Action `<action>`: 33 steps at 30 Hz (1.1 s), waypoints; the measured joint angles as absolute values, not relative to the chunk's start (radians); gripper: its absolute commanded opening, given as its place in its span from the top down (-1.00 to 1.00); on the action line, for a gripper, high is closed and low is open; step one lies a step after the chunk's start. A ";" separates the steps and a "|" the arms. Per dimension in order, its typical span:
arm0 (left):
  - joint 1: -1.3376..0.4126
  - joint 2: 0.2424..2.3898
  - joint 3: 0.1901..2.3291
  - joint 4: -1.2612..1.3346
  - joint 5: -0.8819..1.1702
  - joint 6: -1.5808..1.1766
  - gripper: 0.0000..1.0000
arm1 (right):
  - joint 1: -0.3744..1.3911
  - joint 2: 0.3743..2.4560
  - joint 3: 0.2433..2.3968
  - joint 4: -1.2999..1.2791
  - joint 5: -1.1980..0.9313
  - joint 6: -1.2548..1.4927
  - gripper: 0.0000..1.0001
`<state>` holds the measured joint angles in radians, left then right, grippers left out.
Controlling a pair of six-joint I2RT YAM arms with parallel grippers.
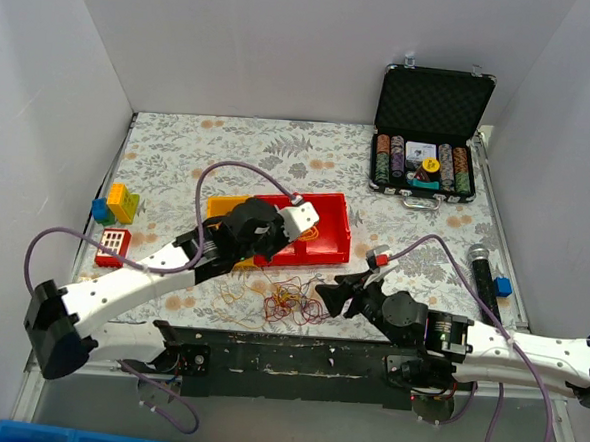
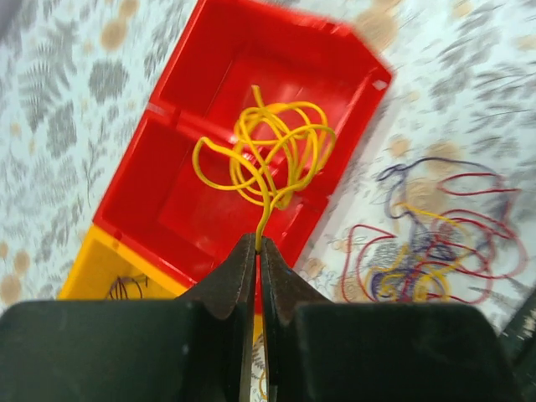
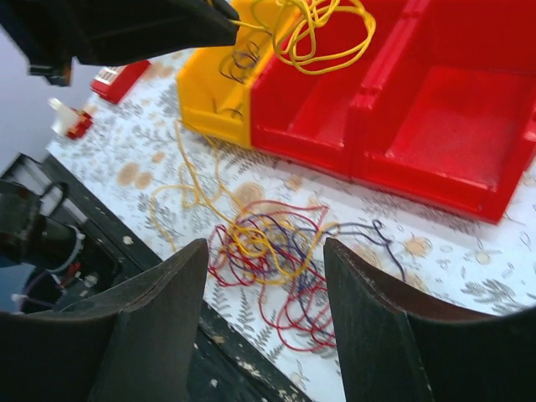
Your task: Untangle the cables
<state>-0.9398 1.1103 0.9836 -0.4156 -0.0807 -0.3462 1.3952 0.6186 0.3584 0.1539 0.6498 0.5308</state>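
Over the red tray (image 2: 134, 180), on the left, the left fingers (image 2: 254, 251) are pinched tight on the tail of a yellow cable (image 2: 276, 151). Its loose loops hang straight ahead of the tips, above one compartment; whether they touch its floor I cannot tell. Off to the right of those fingers, on the bench (image 2: 50, 100), lies the tangle (image 2: 427, 251) of red, yellow and dark cables. The right fingers (image 1: 328, 296) stand wide apart with nothing in them. The tangle sits just ahead of their tips, centred on the gap and spreading across it. The right arm is plainly nearer the heap, so I'd judge the next pick falls to it, while the left has only to let go.
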 measured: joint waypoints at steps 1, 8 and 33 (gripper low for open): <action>-0.926 1.142 0.968 -0.398 -0.105 -0.357 1.00 | 1.395 0.620 0.361 0.121 0.655 0.543 -0.32; -0.764 1.346 0.943 -0.346 -0.199 -0.443 1.00 | 1.395 0.587 0.364 -0.044 0.687 0.601 -0.33; -0.747 1.121 1.024 -0.604 0.268 -0.172 -0.76 | 1.396 0.681 0.378 -0.105 0.683 0.635 -0.38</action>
<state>-0.7471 1.1210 1.0241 -0.6041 0.2684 -0.1722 1.3956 0.6811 0.3779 -0.1055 0.6827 0.6353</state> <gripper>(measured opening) 0.896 0.687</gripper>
